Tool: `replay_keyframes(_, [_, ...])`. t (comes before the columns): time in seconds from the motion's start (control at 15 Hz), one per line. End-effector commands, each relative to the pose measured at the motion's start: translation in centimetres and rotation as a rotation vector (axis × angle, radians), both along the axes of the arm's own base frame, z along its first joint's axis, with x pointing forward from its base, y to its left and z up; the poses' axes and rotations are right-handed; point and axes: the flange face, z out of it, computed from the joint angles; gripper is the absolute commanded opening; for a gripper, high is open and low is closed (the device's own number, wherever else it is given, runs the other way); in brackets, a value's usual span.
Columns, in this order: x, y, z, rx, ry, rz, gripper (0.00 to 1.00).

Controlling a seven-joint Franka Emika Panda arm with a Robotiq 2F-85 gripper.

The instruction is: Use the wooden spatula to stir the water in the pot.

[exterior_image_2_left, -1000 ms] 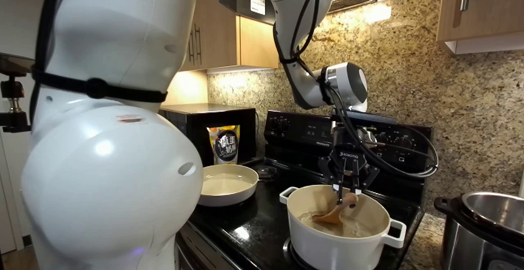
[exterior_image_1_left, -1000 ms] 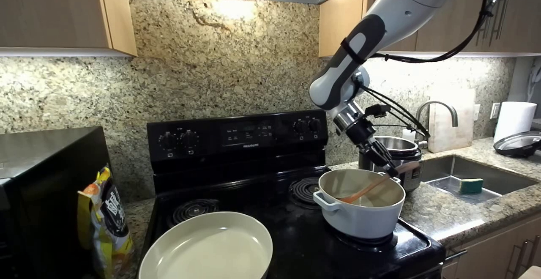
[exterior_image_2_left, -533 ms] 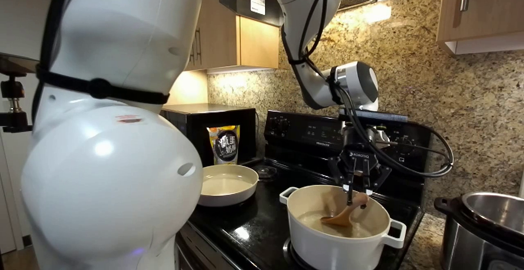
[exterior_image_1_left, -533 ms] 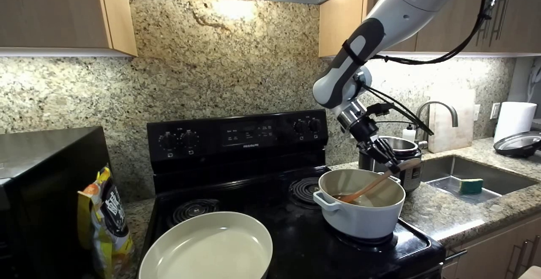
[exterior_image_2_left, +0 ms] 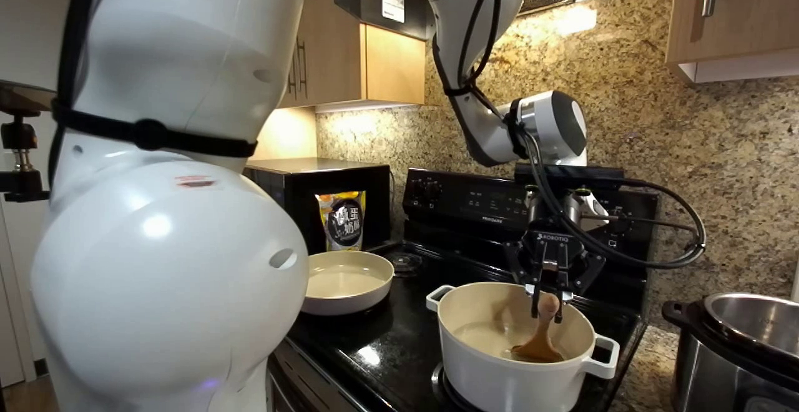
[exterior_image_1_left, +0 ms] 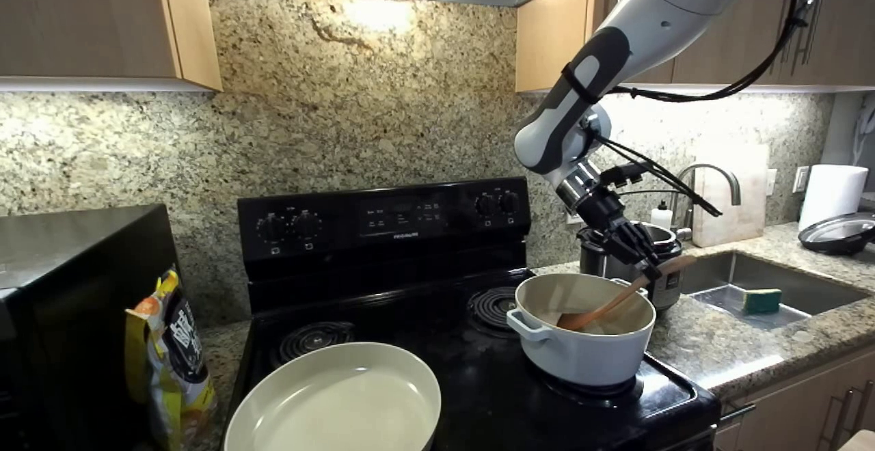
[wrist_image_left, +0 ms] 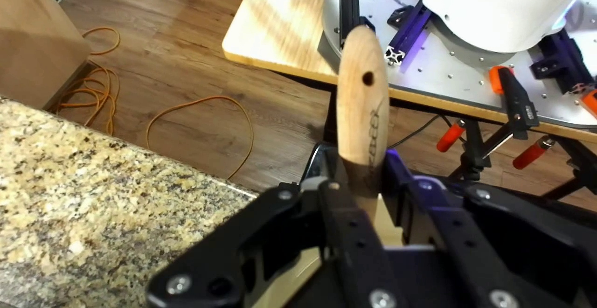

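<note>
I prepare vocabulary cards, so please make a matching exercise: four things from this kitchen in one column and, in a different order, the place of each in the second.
Things
1. wooden spatula
2. white pot
3. sponge
4. steel cooker

Places
A. in the sink
B. on the counter, between stove and sink
C. held in the gripper
D. on the stove

Pairs: 1-C, 2-D, 3-A, 4-B

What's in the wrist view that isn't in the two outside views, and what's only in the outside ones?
Only the wrist view shows the orange cord and the red clamp handles. Only the exterior views show the steel cooker and the yellow bag. All three share the speckled counter and the wooden spatula, held in the gripper.
</note>
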Motion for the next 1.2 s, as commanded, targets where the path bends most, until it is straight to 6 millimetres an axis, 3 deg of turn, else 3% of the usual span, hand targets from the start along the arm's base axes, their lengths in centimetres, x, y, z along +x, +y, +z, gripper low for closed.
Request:
replay_keyframes(0.0, [-2.5, 1.6, 1.5, -0.035, -0.006, -0.041, 0.06])
replay_keyframes(0.27, [-3.4, 4.2, 2.8, -0.063, -0.027, 0.011, 0.06])
replay_keyframes(0.6, [-2.3, 6.6, 3.5, -0.040, -0.057, 0.084, 0.06])
replay_keyframes(1.13, [-1.4, 7.0, -0.1, 0.020, -0.010, 0.085, 0.06])
